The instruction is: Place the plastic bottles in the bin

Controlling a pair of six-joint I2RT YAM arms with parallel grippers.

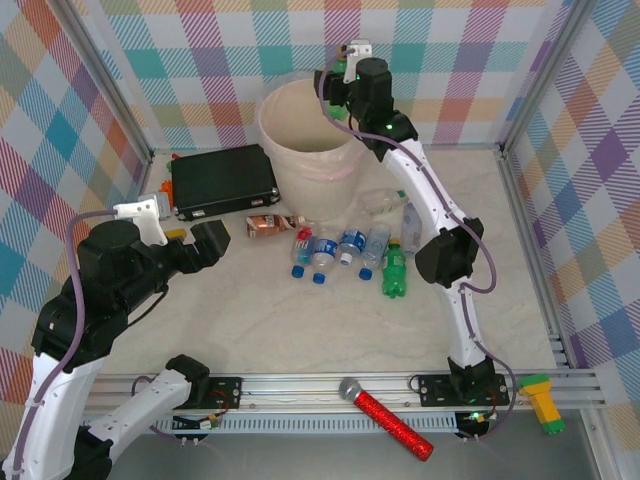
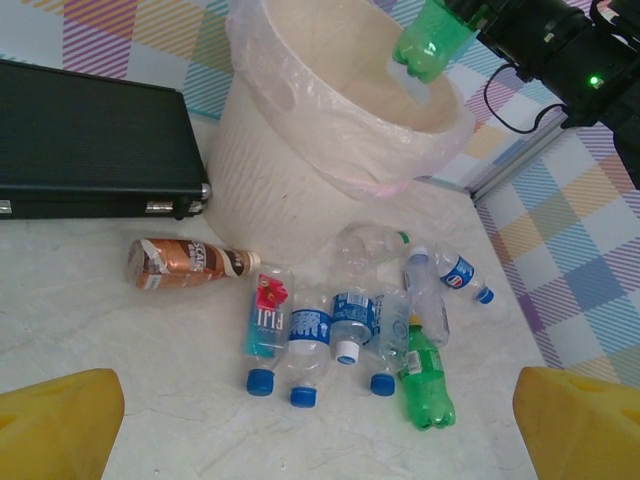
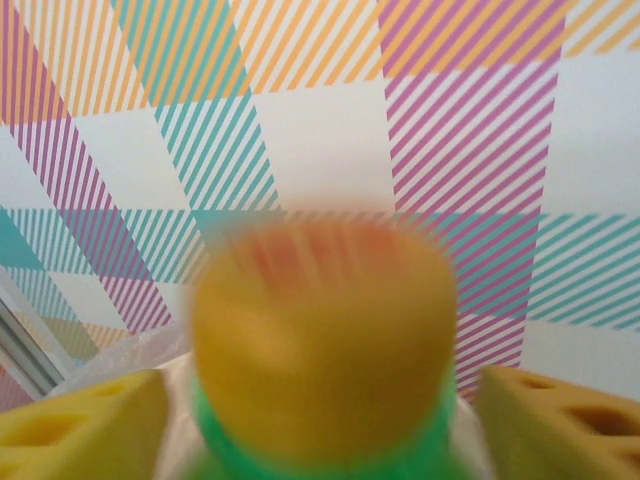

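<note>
Left wrist view: left gripper (image 2: 320, 430), yellow pads wide apart, nothing between. Beyond it, small clear, brown and green plastic bottles (image 2: 340, 320) lying on the pale table (image 2: 150, 340). At their 12 o'clock, round beige bin (image 2: 290, 190), clear-lined. Right gripper (image 3: 320, 420), jaws apart, flanks a blurred green yellow-capped bottle (image 2: 430, 40) over the bin's 1 o'clock rim.

**Small plastic bottles beside a round beige bin**

A large, round, pale beige bin (image 1: 305, 150) with a clear liner stands upright at the back of the tabletop (image 1: 300, 330). One green bottle (image 2: 432, 40) is in the air over its far rim, its yellow cap blurred. On the tabletop in front of the bin lie a brown bottle (image 2: 190, 262) with a white cap, a huddle of clear bottles (image 2: 310, 340) with blue caps, and a second green bottle (image 2: 425, 385).
</note>
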